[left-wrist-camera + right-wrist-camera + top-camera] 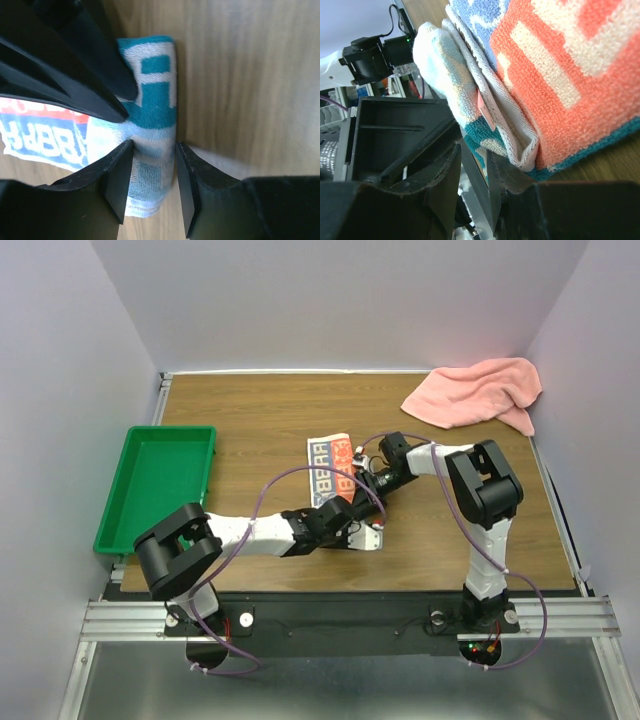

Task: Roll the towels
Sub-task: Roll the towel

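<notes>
The printed towel [330,460] lies mid-table, its near end rolled into a narrow roll [155,90]. My left gripper [350,512] is open and straddles the roll's left end [154,150]. Its left finger [117,175] touches the cloth, and the right finger stands slightly off it. My right gripper [362,483] reaches in from the right. Its jaws are nearly together [472,150], pinching the towel's teal edge [480,135] at the tips. The pink towel [475,392] lies crumpled at the back right corner, away from both grippers.
A green tray [160,480] sits at the table's left edge. Grey walls close in the table's back and sides. The two arms cross close together over the middle of the table.
</notes>
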`<state>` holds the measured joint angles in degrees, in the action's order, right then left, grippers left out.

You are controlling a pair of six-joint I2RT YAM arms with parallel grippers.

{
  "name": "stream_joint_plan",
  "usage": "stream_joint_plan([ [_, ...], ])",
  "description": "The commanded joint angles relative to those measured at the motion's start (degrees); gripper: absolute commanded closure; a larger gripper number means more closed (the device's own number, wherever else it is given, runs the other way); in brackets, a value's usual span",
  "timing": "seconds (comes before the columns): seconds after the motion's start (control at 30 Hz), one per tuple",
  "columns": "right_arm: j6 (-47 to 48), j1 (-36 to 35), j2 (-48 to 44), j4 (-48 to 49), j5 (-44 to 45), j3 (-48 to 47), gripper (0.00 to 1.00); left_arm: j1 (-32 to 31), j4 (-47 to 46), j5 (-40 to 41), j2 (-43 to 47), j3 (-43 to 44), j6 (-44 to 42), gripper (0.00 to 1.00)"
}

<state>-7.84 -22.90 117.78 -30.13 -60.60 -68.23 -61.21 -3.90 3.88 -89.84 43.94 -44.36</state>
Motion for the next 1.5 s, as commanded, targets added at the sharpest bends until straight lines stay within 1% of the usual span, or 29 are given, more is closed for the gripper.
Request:
stream_joint_plan([
  [0.0, 0.5, -0.2, 2.2, 1.7, 2.2, -1.4, 0.66, -0.7, -5.7, 6.8, -2.1, -1.3, -2.5, 0.49],
  [0.1, 0.5, -0.2, 2.6, 1.7, 1.8, -1.5, 0.66, -0.8, -6.3, 6.9, -3.2, -2.0, -3.3, 0.49],
  [0.13, 0.3, -0.1, 2.8, 1.7, 1.6, -1.6, 0.66, -0.8, -6.2, 6.1, -3.3, -2.5, -3.7, 0.34],
  [0.17, 0.3, -0.2, 2.8, 1.7, 1.5, -1.6, 0.66, -0.8, -6.3, 5.7, -3.4, -2.9, -4.0, 0.24],
  [0.23, 0.3, -0.2, 3.0, 1.7, 1.4, -1.5, 0.66, -0.8, -6.3, 5.4, -3.8, -3.5, -4.2, 0.23],
  [0.3, 0.5, -0.1, 2.6, 1.7, 1.4, -1.5, 0.66, -0.8, -6.1, 5.1, -3.8, -3.8, -4.3, 0.34],
  [0.33, 0.5, -0.1, 2.4, 1.7, 1.6, -1.5, 0.66, -0.8, -4.6, 3.6, -3.6, -3.9, -4.6, 0.47],
  [0.4, 0.8, -0.1, 1.3, 1.7, 2.1, -1.7, 0.65, -0.7, -2.9, 1.7, -2.1, -3.9, -4.0, 0.62],
  [0.43, 0.9, 0.0, 0.5, 1.7, 2.6, -1.8, 0.64, -0.5, -0.3, -1.4, -1.5, -3.5, -3.6, 0.74],
  [0.53, 1.2, 1.1, -2.7, 1.7, 3.1, -2.1, 0.6, 0.5, 5.3, -8.7, 0.7, -2.6, -1.9, 0.86],
  [0.57, 1.4, 2.1, -3.5, 1.7, 3.1, -2.2, 0.59, 0.7, 6.4, -10.0, 1.0, -1.9, -1.1, 0.92],
  [0.67, 2.2, 4.5, -7.1, 1.4, 3.2, -2.2, 0.52, 2.4, 11.1, -16.3, 0.9, 0.3, 0.3, 0.99],
  [0.7, 2.6, 5.2, -8.1, 1.4, 3.1, -2.1, 0.48, 2.8, 12.2, -17.8, 0.7, 1.0, 1.2, 1.0],
  [0.73, 3.0, 6.8, -10.4, 1.4, 3.2, -2.1, 0.4, 3.9, 14.3, -20.9, 0.5, 2.5, 1.4, 1.0],
  [0.8, 4.7, 8.8, -12.7, 1.3, 3.6, -1.9, 0.31, 4.9, 16.5, -23.4, -0.6, 4.2, 2.0, 1.0],
  [0.83, 5.4, 10.9, -15.5, 1.1, 4.1, -1.7, 0.24, 6.1, 19.3, -26.6, -1.9, 6.5, 2.1, 1.0],
  [0.87, 6.5, 12.0, -16.9, 1.0, 4.7, -1.6, 0.22, 6.9, 22.5, -28.1, -2.7, 7.7, 1.9, 1.0],
  [0.9, 7.0, 13.0, -18.5, 1.0, 4.7, -1.4, 0.2, 7.7, 22.5, -29.8, -3.4, 8.9, 2.0, 1.0],
  [0.93, 7.3, 14.8, -21.4, 0.4, 5.0, -0.7, 0.15, 8.5, 25.1, -33.1, -4.2, 10.8, 1.7, 1.0],
  [1.1, 17.8, 16.2, -31.2, -4.8, 8.7, 1.2, 0.02, 12.7, 33.6, -39.3, -10.9, 16.9, 1.6, 1.0],
  [1.17, 20.4, 16.1, -34.4, -8.2, 10.0, 1.7, 0.0, 13.8, 36.8, -42.5, -13.9, 21.1, 1.6, 1.0],
  [1.2, 23.7, 16.1, -37.5, -9.6, 10.3, 2.1, 0.0, 15.1, 40.1, -43.7, -17.1, 22.5, 1.0, 1.0],
  [1.27, 27.2, 16.2, -40.2, -14.3, 11.6, 2.2, 0.0, 16.6, 42.4, -46.8, -19.8, 25.9, 0.9, 1.0],
  [1.3, 31.3, 16.1, -42.9, -16.3, 12.0, 2.0, 0.0, 17.8, 44.1, -48.9, -22.4, 27.1, 1.0, 0.99],
  [1.33, 33.3, 16.0, -43.8, -20.4, 12.1, 1.8, 0.0, 18.5, 45.0, -49.8, -25.2, 29.2, 1.0, 0.98],
  [1.37, 35.3, 16.0, -44.8, -22.2, 12.2, 1.6, 0.0, 19.1, 46.0, -50.7, -25.2, 30.4, 1.2, 0.98],
  [1.4, 37.9, 15.7, -45.6, -23.6, 12.5, 1.5, 0.0, 19.6, 48.3, -51.6, -28.1, 31.7, 0.7, 0.97],
  [1.43, 38.5, 14.9, -46.2, -24.5, 14.7, 1.6, 0.02, 20.3, 49.4, -52.6, -29.5, 32.9, 0.4, 0.97],
  [1.47, 39.0, 11.9, -47.4, -25.6, 16.3, 1.7, 0.04, 21.5, 50.4, -54.1, -32.3, 35.2, 0.2, 0.96],
])
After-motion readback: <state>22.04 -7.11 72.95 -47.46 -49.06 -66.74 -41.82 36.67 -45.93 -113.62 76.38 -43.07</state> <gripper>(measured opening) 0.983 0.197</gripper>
